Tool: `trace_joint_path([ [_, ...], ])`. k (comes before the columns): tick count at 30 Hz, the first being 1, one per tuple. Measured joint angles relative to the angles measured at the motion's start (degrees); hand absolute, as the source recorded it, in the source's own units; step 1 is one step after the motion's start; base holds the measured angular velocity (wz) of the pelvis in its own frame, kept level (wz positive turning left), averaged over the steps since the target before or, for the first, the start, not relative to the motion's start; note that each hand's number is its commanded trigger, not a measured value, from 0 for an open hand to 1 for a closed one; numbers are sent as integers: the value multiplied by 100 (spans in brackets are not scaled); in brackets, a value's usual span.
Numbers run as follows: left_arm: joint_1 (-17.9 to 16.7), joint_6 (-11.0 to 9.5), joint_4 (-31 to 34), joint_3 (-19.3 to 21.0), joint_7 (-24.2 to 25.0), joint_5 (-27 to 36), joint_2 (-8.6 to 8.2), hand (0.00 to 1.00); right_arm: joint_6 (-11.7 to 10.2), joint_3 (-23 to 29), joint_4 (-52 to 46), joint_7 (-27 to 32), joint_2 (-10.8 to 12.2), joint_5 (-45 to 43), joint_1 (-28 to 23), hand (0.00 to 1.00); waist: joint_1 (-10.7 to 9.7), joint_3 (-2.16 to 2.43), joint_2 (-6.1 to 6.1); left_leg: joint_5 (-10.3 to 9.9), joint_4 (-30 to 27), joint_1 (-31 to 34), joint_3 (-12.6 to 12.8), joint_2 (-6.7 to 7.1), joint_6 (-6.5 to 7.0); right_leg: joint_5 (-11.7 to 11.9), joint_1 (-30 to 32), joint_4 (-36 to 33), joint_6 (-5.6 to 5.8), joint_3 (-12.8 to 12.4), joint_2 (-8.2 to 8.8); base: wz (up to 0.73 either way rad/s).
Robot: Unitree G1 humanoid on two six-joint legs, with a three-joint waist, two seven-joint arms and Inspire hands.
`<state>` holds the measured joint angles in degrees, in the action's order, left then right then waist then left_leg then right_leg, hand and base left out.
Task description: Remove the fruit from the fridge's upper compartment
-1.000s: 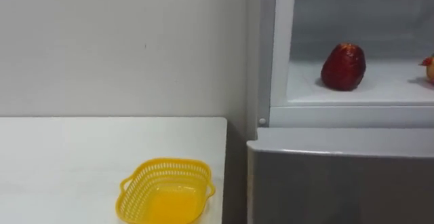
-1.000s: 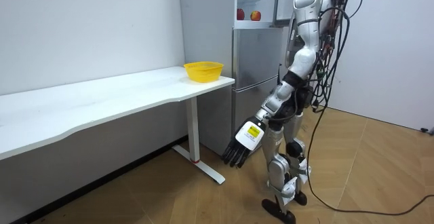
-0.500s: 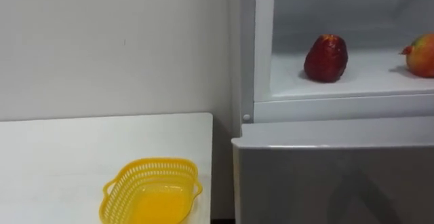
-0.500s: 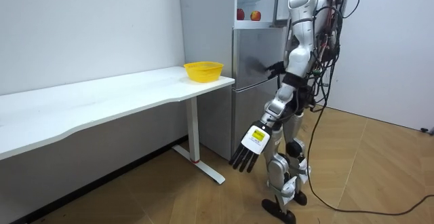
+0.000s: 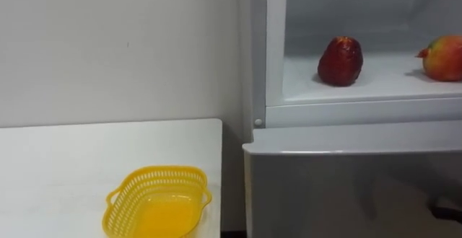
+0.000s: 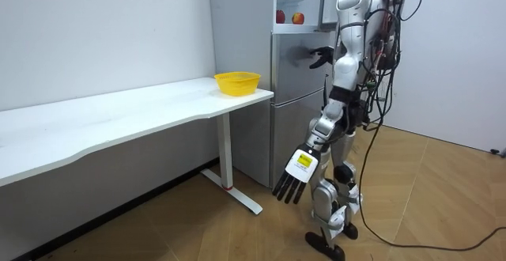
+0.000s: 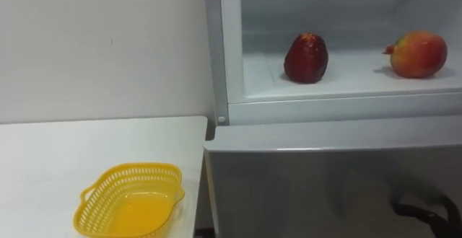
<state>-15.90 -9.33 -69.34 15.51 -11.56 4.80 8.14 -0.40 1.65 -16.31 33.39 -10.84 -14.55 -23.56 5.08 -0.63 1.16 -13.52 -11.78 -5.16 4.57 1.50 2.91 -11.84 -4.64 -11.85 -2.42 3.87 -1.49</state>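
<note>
Long white table (image 6: pixel 118 122) against pale wall (image 6: pixel 103 32), wooden floor (image 6: pixel 198 229).

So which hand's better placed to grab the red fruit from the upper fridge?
Right. The right hand is raised at the fridge front, just below the shelf with the red fruit; the left hand hangs by the leg.

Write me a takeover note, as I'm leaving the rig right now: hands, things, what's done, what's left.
Left hand: open, fingers straight, hanging low beside the legs.
Right hand: raised before the fridge's lower door, just under the open upper compartment.
Things: dark red fruit and red-yellow fruit lie apart on the upper shelf. The yellow basket is empty on the white table beside the fridge.
Done: compartment open, robot at the fridge.
Left: reach in, grasp a fruit, bring it out, probably to the basket.
</note>
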Motion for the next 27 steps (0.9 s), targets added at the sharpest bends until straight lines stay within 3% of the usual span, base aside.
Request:
trace_joint_path([
  [5,130,-5,-104,-1,1,0,47,0,-152,-59,-21,150,-2,-175,1,0,71,5,-25,0,-4,-2,25,-6,0,2,10,3,-3,-57,-13,-3],
  [8,210,-6,-174,-5,9,-100,54,0,-159,-102,-31,323,-2,-216,3,0,174,36,-48,0,-10,53,11,-9,0,5,79,-28,-9,-51,-19,-5],
  [12,217,-6,-248,-122,81,-161,60,0,-166,-192,-353,424,-3,-389,5,0,206,42,-40,0,-11,56,1,-10,-1,5,93,-54,-9,-50,-18,0],
  [15,257,-37,-269,-228,82,-95,61,0,-667,-435,-883,573,-26,-394,234,0,263,37,-44,-1,-74,93,-1,-17,-3,8,93,-46,-14,-65,-23,3],
  [16,261,-48,-271,-229,82,-96,61,0,-788,-478,-926,595,-28,-416,304,0,264,42,-35,-3,-83,100,-2,-21,-5,10,91,-40,-17,-64,-27,7],
  [18,306,-138,-335,-233,77,-78,97,0,-1236,-642,-1120,599,-83,-678,663,0,285,78,-43,-10,-92,135,-13,-44,-19,51,78,35,-28,-52,-55,7],
  [20,302,-209,-387,-232,55,-57,138,0,-1521,-741,-1251,599,-121,-889,901,0,308,70,-70,-13,-94,144,-15,-56,-27,63,66,62,-41,-32,-64,5],
  [24,216,-228,-439,-233,-69,-58,160,0,-1970,-784,-1490,662,-125,-1376,1111,0,311,88,-120,-24,-93,136,-140,-70,-39,90,-38,171,-43,100,-50,17],
  [27,222,-228,-439,-234,-174,-60,169,0,-2026,-872,-1629,666,-137,-1535,1228,0,324,86,-89,-24,-84,164,-161,-75,-39,103,-32,207,-37,115,-52,5],
])
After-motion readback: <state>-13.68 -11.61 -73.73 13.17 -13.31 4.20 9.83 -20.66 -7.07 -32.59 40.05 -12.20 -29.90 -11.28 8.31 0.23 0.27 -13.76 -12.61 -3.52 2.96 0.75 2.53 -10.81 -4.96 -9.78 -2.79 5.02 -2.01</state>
